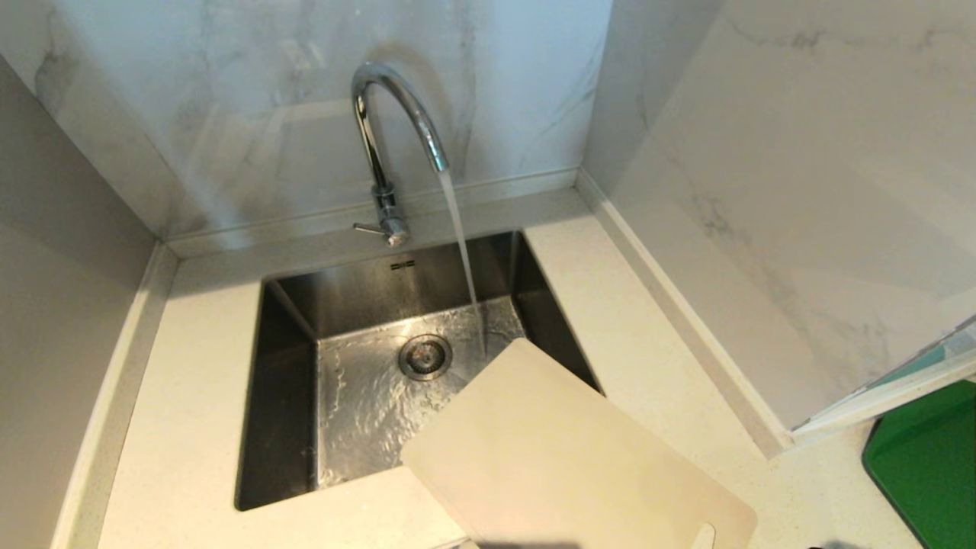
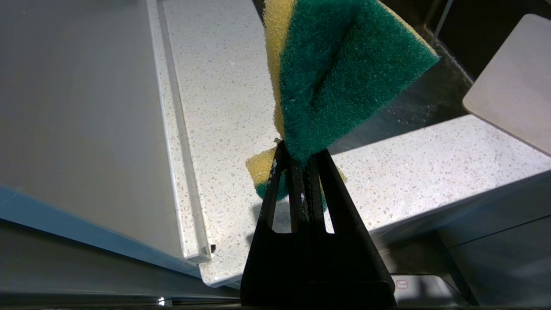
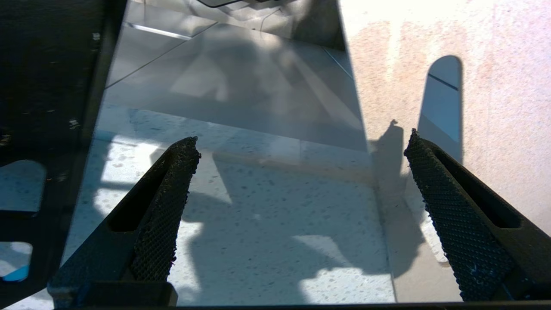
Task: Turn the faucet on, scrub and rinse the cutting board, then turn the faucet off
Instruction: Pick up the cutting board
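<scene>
The chrome faucet [image 1: 389, 114] is running, and its water stream [image 1: 461, 244] falls into the steel sink [image 1: 282, 381]. The cream cutting board [image 1: 564, 450] lies flat over the sink's near right corner and the counter. A corner of it shows in the left wrist view [image 2: 512, 94]. My left gripper [image 2: 301, 157] is shut on a yellow-and-green sponge [image 2: 344, 73] above the counter left of the sink. My right gripper [image 3: 301, 140] stands open by the board [image 3: 495, 86], near its slot handle [image 3: 443, 99]. One finger is over the board and nothing is gripped. Neither gripper shows in the head view.
A dark green board [image 1: 926, 465] lies on the counter at the far right, beside a white wall panel [image 1: 877, 396]. Marble walls close in the back and right. A raised lip [image 2: 181, 142] borders the speckled counter [image 1: 198, 396] on the left. A dark panel [image 3: 43, 86] stands close beside my right gripper.
</scene>
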Controlling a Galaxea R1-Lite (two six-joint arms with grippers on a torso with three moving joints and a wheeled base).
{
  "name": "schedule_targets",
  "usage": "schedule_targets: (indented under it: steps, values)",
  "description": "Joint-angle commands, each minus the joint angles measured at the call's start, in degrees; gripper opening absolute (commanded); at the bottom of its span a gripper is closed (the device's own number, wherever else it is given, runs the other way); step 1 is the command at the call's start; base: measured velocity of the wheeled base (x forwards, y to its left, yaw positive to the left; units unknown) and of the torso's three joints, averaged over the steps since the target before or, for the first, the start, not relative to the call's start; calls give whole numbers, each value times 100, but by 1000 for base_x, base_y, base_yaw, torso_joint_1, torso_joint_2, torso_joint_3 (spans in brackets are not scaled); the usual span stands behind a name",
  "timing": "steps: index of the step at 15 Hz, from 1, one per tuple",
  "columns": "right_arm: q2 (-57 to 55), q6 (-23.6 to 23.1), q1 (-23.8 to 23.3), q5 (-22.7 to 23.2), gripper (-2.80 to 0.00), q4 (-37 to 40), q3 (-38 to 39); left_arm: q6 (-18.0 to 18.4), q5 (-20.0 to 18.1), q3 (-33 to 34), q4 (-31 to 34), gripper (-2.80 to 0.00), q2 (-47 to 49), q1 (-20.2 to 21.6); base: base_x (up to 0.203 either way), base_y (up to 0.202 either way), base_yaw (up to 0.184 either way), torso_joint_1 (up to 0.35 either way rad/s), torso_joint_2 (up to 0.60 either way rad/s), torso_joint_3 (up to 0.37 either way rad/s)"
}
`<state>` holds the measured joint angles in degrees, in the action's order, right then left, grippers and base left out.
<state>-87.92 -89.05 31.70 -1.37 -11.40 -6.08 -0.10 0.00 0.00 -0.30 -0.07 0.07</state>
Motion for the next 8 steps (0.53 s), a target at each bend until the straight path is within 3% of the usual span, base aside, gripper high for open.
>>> schedule_targets:
  steps: [1,8]
  values:
    - [-232,-41,-4,-13,0,-12,-127,-7,0,9,-5,-280,7,1,0,0,0,0,0,0]
    - [-452,-33,-5,-74,0,-20,-279,-7,0,9,-5,-280,7,1,0,0,0,0,0,0]
